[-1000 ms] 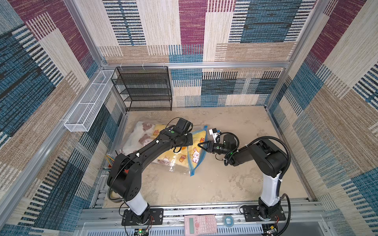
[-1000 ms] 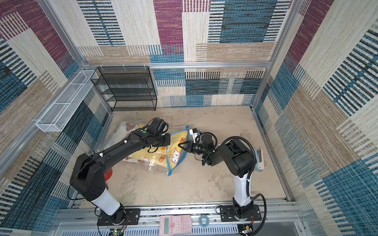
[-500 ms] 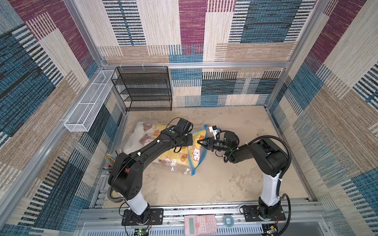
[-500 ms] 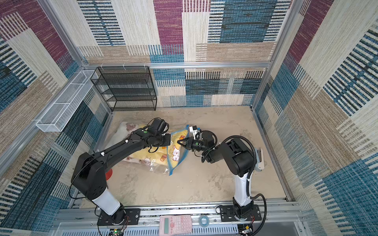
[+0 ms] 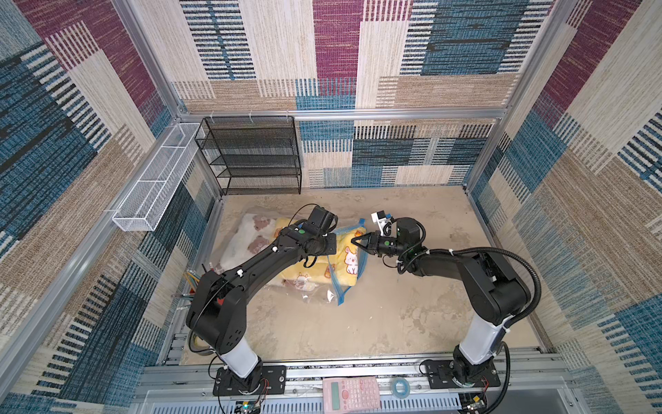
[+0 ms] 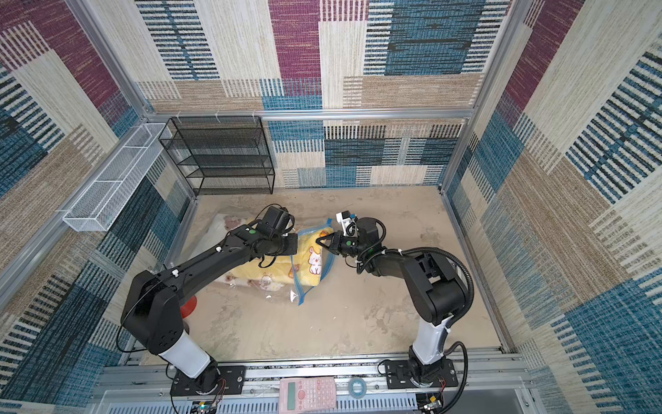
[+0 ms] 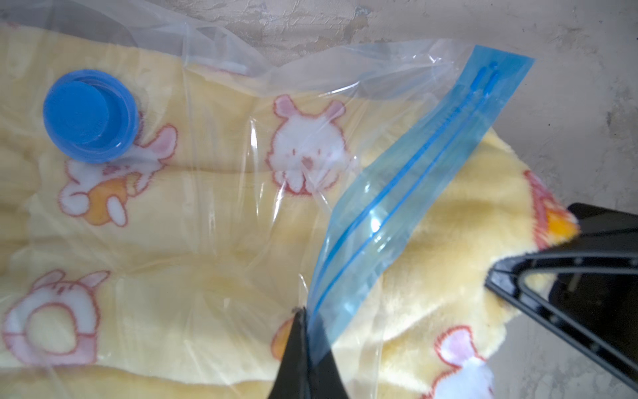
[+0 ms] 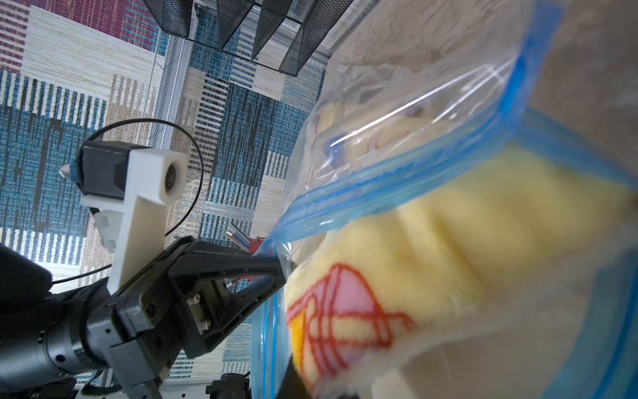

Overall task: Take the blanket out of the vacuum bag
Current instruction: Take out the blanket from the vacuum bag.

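On the counter (image 5: 394,308) the soft, likely light blanket (image 5: 346,258) poked from the slippery bag (image 5: 315,292), left claw (image 7: 301,312) pinched tight on its zip strip (image 7: 397,207), right claw (image 5: 354,241) clamping the blanket's free corner, probably the best hold.

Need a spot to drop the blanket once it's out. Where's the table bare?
Bare table: the front strip between the vacuum bag and the front rail; and the back right, from the black mesh shelf to the right wall. Crowded: left-centre, where the bag, blanket, left gripper and right gripper meet.
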You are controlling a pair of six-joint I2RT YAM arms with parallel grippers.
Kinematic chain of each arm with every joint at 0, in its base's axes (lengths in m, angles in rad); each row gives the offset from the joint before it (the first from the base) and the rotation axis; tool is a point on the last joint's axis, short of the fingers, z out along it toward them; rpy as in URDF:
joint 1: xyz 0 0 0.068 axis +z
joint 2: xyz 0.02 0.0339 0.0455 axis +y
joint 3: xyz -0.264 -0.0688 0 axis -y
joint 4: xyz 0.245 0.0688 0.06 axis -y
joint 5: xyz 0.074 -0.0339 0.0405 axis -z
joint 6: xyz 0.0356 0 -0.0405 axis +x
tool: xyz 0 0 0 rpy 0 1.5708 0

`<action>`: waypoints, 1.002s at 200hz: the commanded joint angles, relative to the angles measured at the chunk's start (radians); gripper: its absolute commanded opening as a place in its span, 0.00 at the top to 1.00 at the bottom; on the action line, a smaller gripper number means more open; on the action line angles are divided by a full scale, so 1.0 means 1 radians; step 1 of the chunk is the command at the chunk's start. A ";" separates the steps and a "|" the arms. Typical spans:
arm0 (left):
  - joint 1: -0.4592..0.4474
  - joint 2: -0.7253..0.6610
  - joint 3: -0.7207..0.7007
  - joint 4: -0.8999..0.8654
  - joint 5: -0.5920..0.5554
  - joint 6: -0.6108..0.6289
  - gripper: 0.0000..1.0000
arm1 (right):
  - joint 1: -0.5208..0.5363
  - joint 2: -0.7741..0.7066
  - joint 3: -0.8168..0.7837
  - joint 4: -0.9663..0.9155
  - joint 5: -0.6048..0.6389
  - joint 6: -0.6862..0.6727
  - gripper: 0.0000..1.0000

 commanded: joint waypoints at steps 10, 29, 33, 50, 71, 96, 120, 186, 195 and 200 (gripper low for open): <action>0.001 -0.015 0.002 -0.008 -0.033 0.024 1.00 | -0.003 -0.039 0.034 -0.142 0.042 -0.117 1.00; 0.001 -0.018 0.002 -0.008 -0.036 0.021 1.00 | -0.001 -0.068 0.053 -0.230 0.060 -0.186 1.00; 0.002 -0.019 0.001 -0.007 -0.038 0.020 1.00 | -0.002 -0.075 0.057 -0.245 0.067 -0.202 1.00; 0.001 -0.021 0.001 -0.008 -0.041 0.022 1.00 | -0.003 -0.101 0.068 -0.299 0.079 -0.256 1.00; 0.001 -0.021 0.001 -0.007 -0.040 0.023 1.00 | -0.003 -0.117 0.069 -0.328 0.091 -0.288 1.00; 0.002 -0.024 0.001 -0.009 -0.039 0.020 1.00 | -0.001 -0.118 0.055 -0.341 0.103 -0.310 1.00; 0.002 -0.017 0.006 -0.019 -0.042 0.014 1.00 | -0.002 -0.133 0.042 -0.360 0.139 -0.333 1.00; 0.003 -0.017 0.008 -0.019 -0.038 0.015 1.00 | 0.006 -0.190 0.022 -0.293 -0.056 -0.364 1.00; 0.002 -0.015 0.008 -0.019 -0.038 0.015 1.00 | 0.006 -0.201 0.019 -0.315 -0.009 -0.377 1.00; 0.002 -0.015 0.009 -0.017 -0.038 0.015 1.00 | 0.006 -0.207 0.019 -0.341 0.038 -0.390 1.00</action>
